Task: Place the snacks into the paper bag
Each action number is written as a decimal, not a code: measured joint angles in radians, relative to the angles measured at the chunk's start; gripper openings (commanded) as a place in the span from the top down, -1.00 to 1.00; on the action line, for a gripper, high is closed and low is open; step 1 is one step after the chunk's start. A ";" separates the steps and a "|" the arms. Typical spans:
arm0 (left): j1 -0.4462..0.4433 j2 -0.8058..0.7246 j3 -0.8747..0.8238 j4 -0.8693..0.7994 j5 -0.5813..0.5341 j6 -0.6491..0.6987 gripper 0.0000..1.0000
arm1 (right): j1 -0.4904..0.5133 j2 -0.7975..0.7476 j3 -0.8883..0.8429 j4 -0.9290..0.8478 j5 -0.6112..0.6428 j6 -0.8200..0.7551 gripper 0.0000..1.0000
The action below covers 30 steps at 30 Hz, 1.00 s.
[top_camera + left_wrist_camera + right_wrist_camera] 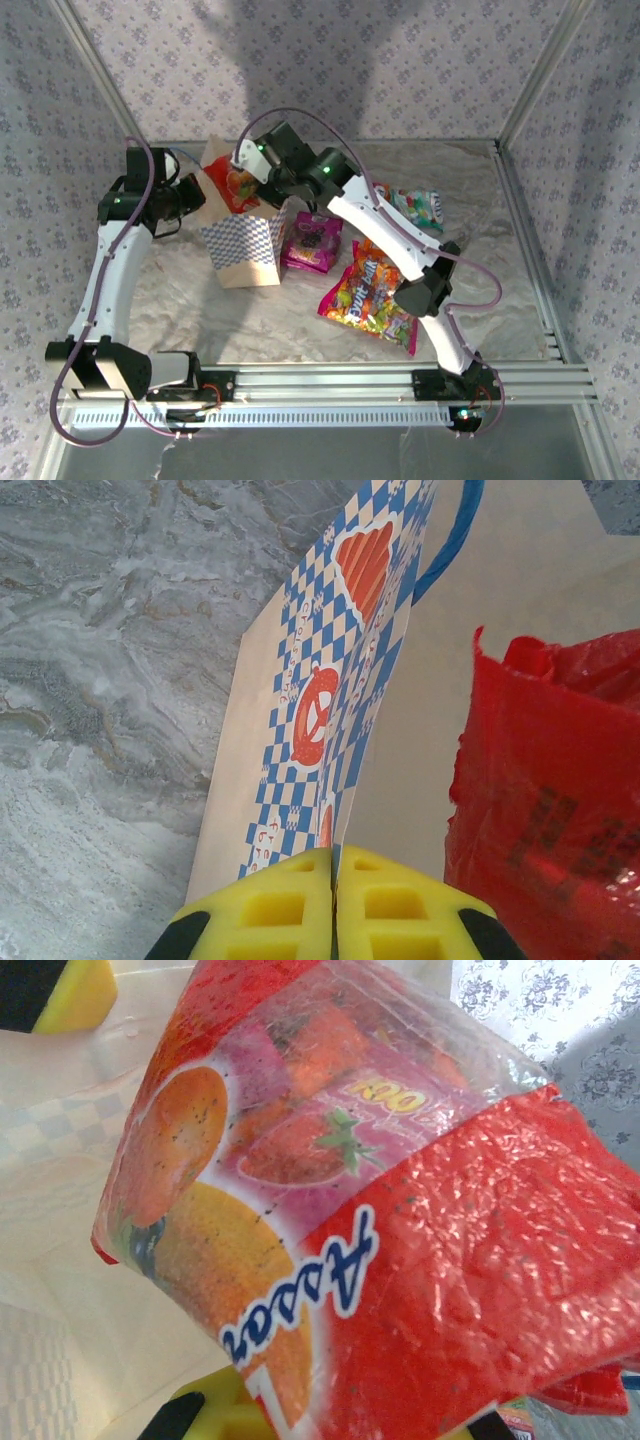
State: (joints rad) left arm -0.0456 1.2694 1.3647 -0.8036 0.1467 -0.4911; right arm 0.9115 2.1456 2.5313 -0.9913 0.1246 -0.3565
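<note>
Yellow foam fingers [275, 912] of the left gripper [335, 905] are squeezed tight together, pinching one thin wall of the paper bag [300, 710] at its top edge. The bag is smooth cream paper with a blue-and-white checked band, orange pictures and a blue cord handle [450, 540]. The right gripper [243, 165] has its yellow fingers [222, 1408] clamped on the red packet [400, 1260], which hangs in the bag's open mouth, with cream paper around its low end. That packet is shiny, crinkly plastic with pictures of an orange and strawberries on it. The bag stands upright on the table [250, 320], which looks grey-white and swirly like marble. A purple packet [312, 242] lies flat just beside the bag. A big packet of many colours [368, 295] lies nearer the arm bases, and a teal-white packet [422, 207] lies farther back.
</note>
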 measured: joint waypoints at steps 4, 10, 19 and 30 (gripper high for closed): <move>0.000 0.000 0.000 0.000 0.000 0.000 0.99 | 0.004 0.001 0.004 0.000 0.003 0.000 0.77; 0.000 0.000 0.000 0.000 0.000 0.000 0.96 | 0.023 0.002 0.026 0.034 0.032 -0.012 0.21; 0.000 0.000 0.000 -0.001 0.003 0.001 0.96 | 0.045 -0.015 0.032 0.056 0.071 0.000 -0.03; 0.000 0.000 -0.001 -0.001 -0.002 0.003 0.96 | 0.053 -0.387 -0.319 0.115 0.070 0.078 -0.29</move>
State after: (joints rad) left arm -0.0456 1.2694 1.3640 -0.8043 0.1452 -0.4877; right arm 0.9649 1.7588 2.2124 -0.8761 0.1944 -0.2787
